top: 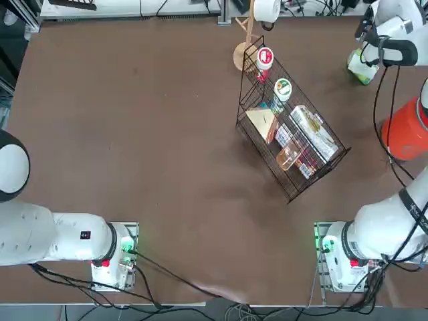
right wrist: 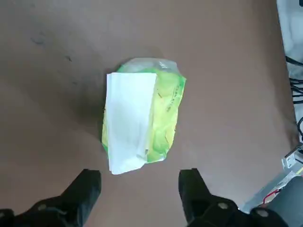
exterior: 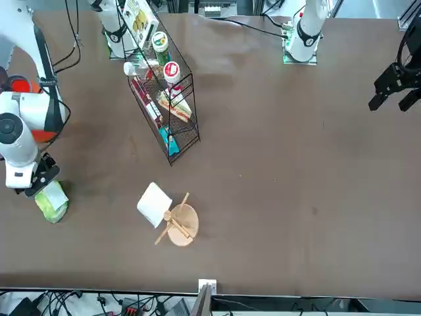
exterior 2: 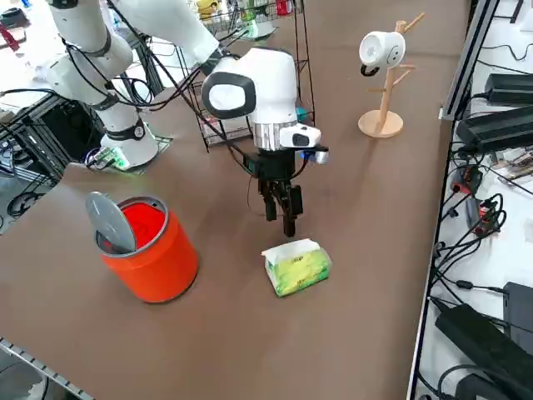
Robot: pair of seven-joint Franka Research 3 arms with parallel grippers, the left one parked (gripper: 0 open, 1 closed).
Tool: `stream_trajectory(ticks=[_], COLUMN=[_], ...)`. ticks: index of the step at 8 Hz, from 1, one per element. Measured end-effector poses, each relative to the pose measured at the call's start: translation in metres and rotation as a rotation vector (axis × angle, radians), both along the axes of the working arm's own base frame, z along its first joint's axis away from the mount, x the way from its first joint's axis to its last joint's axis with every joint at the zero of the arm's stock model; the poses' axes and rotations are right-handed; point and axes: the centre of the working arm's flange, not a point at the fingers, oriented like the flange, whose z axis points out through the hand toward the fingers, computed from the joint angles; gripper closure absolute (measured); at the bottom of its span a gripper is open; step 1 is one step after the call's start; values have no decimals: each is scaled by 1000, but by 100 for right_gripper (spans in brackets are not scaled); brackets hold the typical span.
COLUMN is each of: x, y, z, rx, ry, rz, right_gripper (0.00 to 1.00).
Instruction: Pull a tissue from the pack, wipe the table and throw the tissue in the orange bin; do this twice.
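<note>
A: Near the table's (exterior 2: 375, 217) edge on the robot's right, what is the arm after?

B: The pack (exterior 2: 297, 266). It lies flat on the brown top, green with a white tissue (right wrist: 129, 120) folded loose across its upper face. The right gripper (exterior 2: 282, 215) hangs just above and beside it, pointing down, fingers spread wide with nothing between them.

A: Why so wide?

B: My guess is it wants room to come down around that white flap. The wrist view shows both fingers (right wrist: 85, 189) apart, off the pack, on its near side, so no pinch has begun. I'd call this the approach to a pull; I see no used tissue in the bin or on the table.

A: And the bin?

B: The orange bin (exterior 2: 150, 250) stands upright close to the pack, toward the robot's base. A grey swing lid (exterior 2: 111, 223) is tipped up inside its mouth, and through the opening I see only orange wall. Being this close should keep the carry short once wiping is done.

A: Anything else holding things?

B: A black wire basket (top: 294, 137) sits nearer the middle of the table, well apart. It holds two round cups with one red and one green lid, some packets (top: 314, 132) and what looks like a wrapped sandwich (top: 262, 124). Beyond it stands a wooden mug stand (exterior 2: 385, 83) with one white mug (exterior 2: 376, 50) hung on it.

A: Any risk?

B: The pack is soft and light, so it may lift with the tissue.
</note>
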Motion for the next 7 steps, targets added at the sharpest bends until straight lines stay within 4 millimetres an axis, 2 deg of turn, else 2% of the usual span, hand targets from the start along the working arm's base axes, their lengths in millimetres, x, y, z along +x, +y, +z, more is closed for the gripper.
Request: stream_trajectory(ticks=[2, 5, 7], x=[0, 2, 2], y=[-6, -1, -1], z=[-11, -33, -42], rx=[3, 18, 22], ry=[11, 25, 32], rz=[-2, 13, 17], right_gripper=[3, 11, 20])
